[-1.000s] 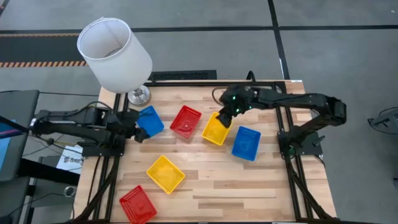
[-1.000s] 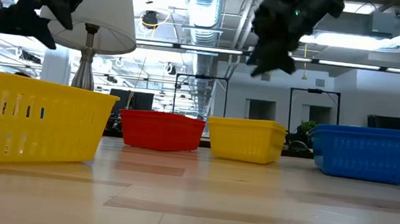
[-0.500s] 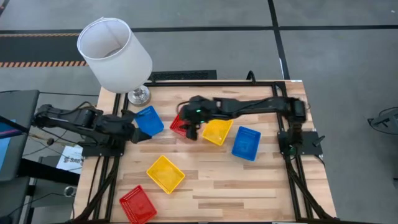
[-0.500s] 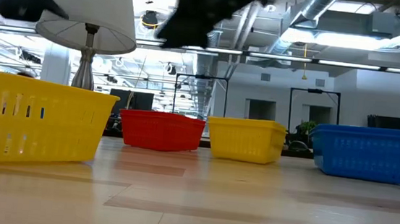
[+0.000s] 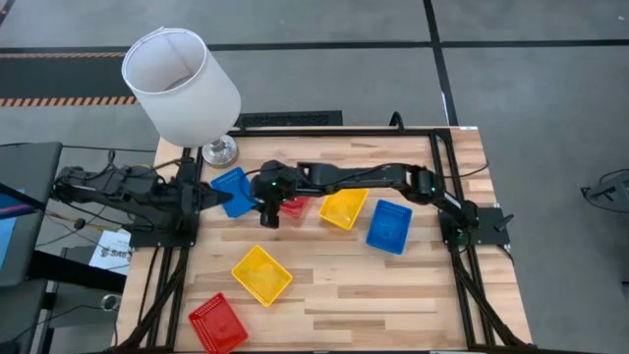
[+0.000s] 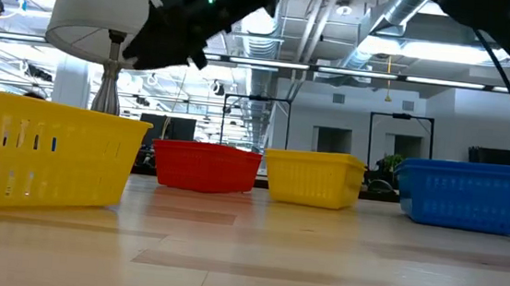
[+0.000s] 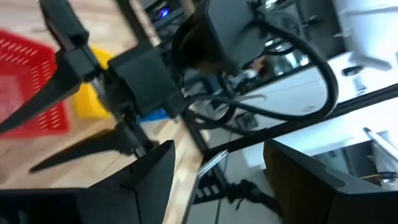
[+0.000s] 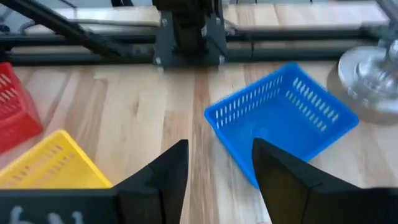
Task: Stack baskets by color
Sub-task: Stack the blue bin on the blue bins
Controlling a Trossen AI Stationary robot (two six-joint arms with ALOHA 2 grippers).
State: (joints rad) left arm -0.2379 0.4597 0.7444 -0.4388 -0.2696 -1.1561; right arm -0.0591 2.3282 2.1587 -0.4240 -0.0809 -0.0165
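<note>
Six baskets rest on their bases on the table: a blue basket (image 5: pixel 234 187) at the far left, a red basket (image 5: pixel 294 206), a yellow basket (image 5: pixel 344 208), a second blue basket (image 5: pixel 389 224), a yellow basket (image 5: pixel 260 273) nearer the front, and a red basket (image 5: pixel 216 323) at the near left corner. My right gripper (image 5: pixel 260 206) hangs open above the table between the far-left blue basket (image 8: pixel 283 118) and the red one, its fingers (image 8: pixel 165 171) empty. My left gripper (image 5: pixel 209 195) is open and raised at the table's left edge, beside that blue basket.
A white lamp (image 5: pixel 182 87) stands at the far left corner, its metal foot (image 8: pixel 372 81) just beyond the blue basket. The right arm (image 5: pixel 373 177) stretches across the far half of the table, over the middle baskets. Bare wood lies at the near right.
My right gripper has swept toward the table's left edge, from over the middle yellow basket, past the red one, to beside the far-left blue basket. It stays open. My left gripper has risen and tipped up toward level. No basket has moved.
</note>
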